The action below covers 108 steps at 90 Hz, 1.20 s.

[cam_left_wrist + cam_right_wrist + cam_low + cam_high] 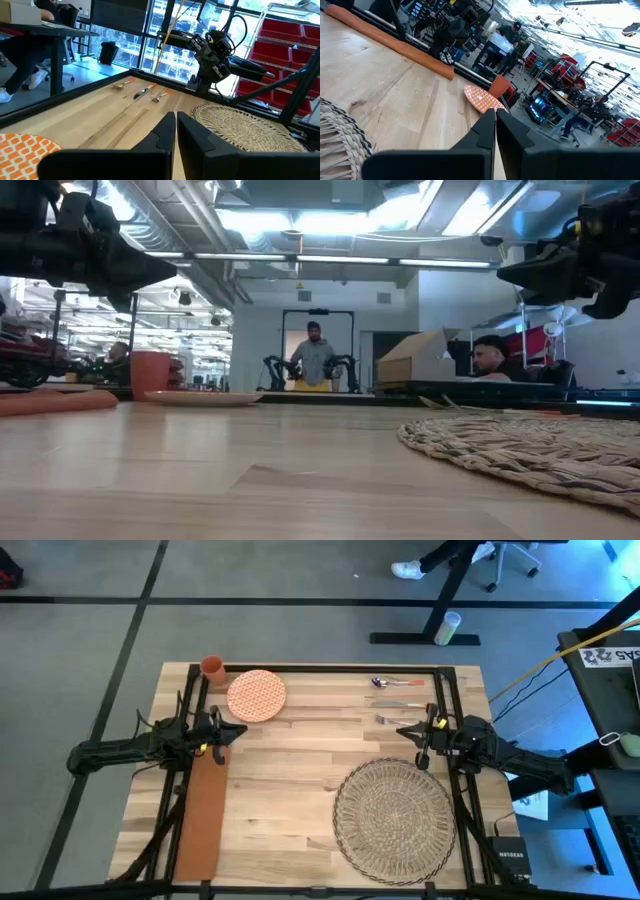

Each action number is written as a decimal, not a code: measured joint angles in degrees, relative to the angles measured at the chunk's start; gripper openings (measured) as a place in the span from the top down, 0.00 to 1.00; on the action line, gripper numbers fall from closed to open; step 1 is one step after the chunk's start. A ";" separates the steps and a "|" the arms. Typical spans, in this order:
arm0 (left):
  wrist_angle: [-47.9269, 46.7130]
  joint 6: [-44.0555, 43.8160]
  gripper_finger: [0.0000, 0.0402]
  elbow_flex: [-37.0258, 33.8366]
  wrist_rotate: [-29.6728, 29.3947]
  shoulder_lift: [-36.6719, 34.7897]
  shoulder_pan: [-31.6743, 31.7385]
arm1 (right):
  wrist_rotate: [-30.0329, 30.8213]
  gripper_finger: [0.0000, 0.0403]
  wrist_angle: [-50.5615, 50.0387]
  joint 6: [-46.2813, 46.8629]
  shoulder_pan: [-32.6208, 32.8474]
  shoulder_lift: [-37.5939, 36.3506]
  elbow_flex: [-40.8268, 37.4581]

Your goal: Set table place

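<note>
Woven straw place mat [393, 820] lies flat on the table [290, 770] at its near right corner, off-centre, with the orange-patterned plate [256, 695], orange cup [212, 666] and cutlery [398, 700] well apart along the far edge and the rust napkin [201, 818] on the left side. Risk as I judge it: the lacy rim could snag or fold if pinched and dragged, and its edge is near the right frame rail. Both arms hover above the wood, left gripper [236, 730] near the plate, right gripper [404, 730] just past the mat's far rim, each pincer clenched and holding nothing.
</note>
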 joint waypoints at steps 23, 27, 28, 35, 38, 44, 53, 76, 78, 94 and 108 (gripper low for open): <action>0.01 0.00 1.00 -0.01 0.00 0.00 0.00 | 0.01 1.00 0.00 -0.02 -0.02 0.00 0.00; -0.01 0.00 1.00 0.01 0.00 0.00 0.01 | 0.01 1.00 0.02 -0.01 -0.02 0.00 0.00; 0.00 0.00 1.00 0.01 0.00 0.00 0.01 | 0.01 1.00 0.02 0.00 -0.02 0.00 0.00; 0.25 0.05 1.00 -0.01 0.00 0.01 0.00 | 0.01 1.00 0.01 0.00 0.00 0.00 -0.01; 0.72 0.24 1.00 -0.01 0.00 0.01 0.02 | 0.00 1.00 0.00 -0.01 0.00 0.00 0.01; 1.89 0.42 1.00 0.01 -0.05 0.00 0.07 | -0.01 1.00 0.02 -0.02 0.00 0.00 0.01; 3.85 3.85 1.00 0.01 -3.23 0.01 0.07 | -0.01 1.00 0.02 -0.02 -0.02 0.00 -0.01; 9.56 4.70 1.00 0.01 -11.38 -0.07 0.09 | -0.01 1.00 0.02 -0.01 0.00 0.00 -0.01; 11.22 4.72 1.00 -0.01 -10.56 -0.07 0.09 | 0.00 1.00 0.02 -0.01 0.00 0.00 0.01; 10.55 2.67 1.00 4.92 -2.13 1.71 0.02 | 0.01 1.00 0.02 -0.02 -0.02 0.00 0.01; 3.07 5.27 1.00 13.33 -1.18 7.98 0.02 | -0.01 1.00 0.00 -0.02 0.00 0.00 -0.01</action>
